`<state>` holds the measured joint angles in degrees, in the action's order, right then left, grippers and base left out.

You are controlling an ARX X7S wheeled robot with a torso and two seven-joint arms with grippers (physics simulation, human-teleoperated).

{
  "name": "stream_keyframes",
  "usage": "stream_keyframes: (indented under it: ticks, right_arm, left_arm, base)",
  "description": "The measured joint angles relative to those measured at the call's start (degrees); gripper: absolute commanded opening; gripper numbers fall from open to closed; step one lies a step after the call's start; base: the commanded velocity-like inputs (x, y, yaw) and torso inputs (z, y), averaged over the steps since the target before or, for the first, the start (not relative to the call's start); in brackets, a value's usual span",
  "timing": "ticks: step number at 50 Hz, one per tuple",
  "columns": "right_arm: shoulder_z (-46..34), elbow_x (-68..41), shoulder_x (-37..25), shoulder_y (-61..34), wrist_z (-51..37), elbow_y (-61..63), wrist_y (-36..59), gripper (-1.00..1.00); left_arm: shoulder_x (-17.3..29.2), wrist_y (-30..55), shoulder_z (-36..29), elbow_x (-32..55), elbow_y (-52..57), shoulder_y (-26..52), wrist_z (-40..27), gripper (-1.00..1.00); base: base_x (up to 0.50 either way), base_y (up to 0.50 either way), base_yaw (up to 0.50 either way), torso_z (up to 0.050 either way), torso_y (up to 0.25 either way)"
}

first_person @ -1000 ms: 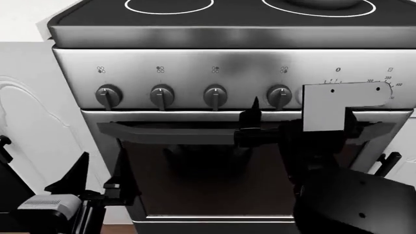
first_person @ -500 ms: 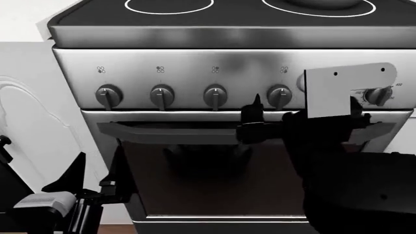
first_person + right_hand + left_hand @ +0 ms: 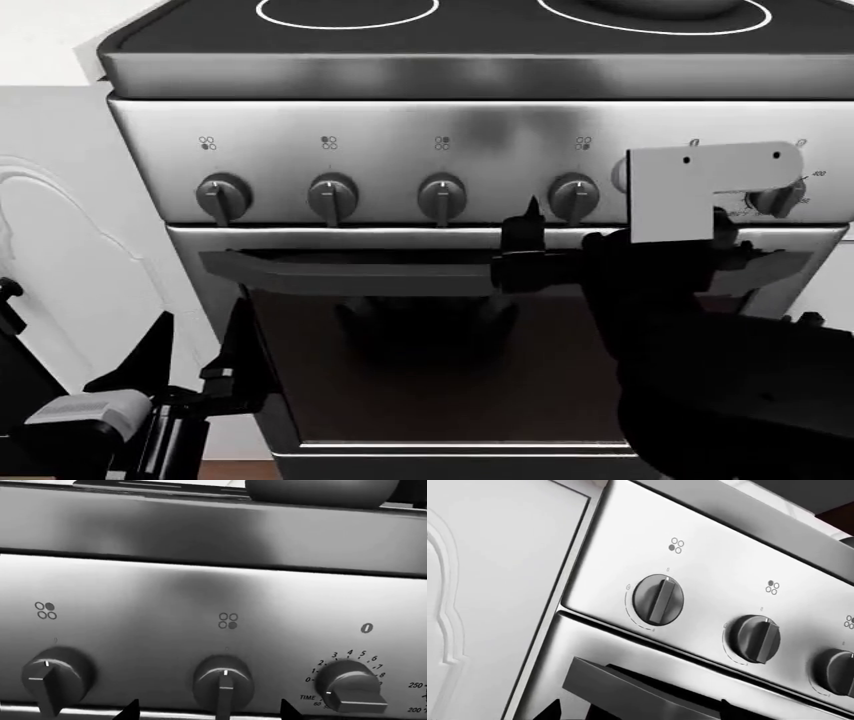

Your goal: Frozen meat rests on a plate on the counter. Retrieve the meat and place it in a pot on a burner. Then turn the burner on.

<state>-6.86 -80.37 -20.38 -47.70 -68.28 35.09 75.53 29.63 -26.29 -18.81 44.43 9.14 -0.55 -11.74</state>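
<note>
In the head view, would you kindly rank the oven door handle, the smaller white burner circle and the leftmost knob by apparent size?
1. Oven door handle, the widest.
2. Smaller white burner circle, partly cut off by the frame edge.
3. Leftmost knob, clearly the smallest.

The black glass cooktop [image 3: 467, 25] bore thin white circle outlines, the large burner [image 3: 654, 20] among them. The brushed silver steel control panel [image 3: 467, 140] carried small four-dot symbols, white with one dark. The round dark grey knobs [image 3: 658, 600] had pale pointer marks. The cabinet door [image 3: 487, 595] was white.
</note>
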Motion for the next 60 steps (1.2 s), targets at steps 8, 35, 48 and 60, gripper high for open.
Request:
stream_keyframes:
  ticks: [8,35,48,60]
  right_arm:
    - [-1.48,5.01,-0.49,1.39,3.68,0.26,-2.79,1.0]
    - [-5.43,14.58,-1.68,4.85,10.46,-0.33,-9.21,1.0]
    - [-5.91,15.71,-2.23,5.02,11.13,-0.9,-10.21,1.0]
    - [-6.24,16.57,-2.7,4.82,11.57,-1.76,-10.92,1.0]
  left_arm:
    - [0.0,0.16,0.04,0.25,0.0,0.06,-0.04,1.0]
    - [-0.15,0.22,0.21,0.68,-0.19,0.03,0.08,1.0]
    - [-0.18,0.32,0.29,0.92,-0.34,0.16,0.18,1.0]
    - [-0.13,0.38,0.48,1.22,-0.25,0.21,0.11,1.0]
  base:
    - [0.0,0.0,0.0,0.0,0.0]
    - [0.0,0.0,0.0,0.0,0.0]
    - [0.0,0.0,0.0,0.0,0.0]
    - [0.0,0.0,0.0,0.0,0.0]
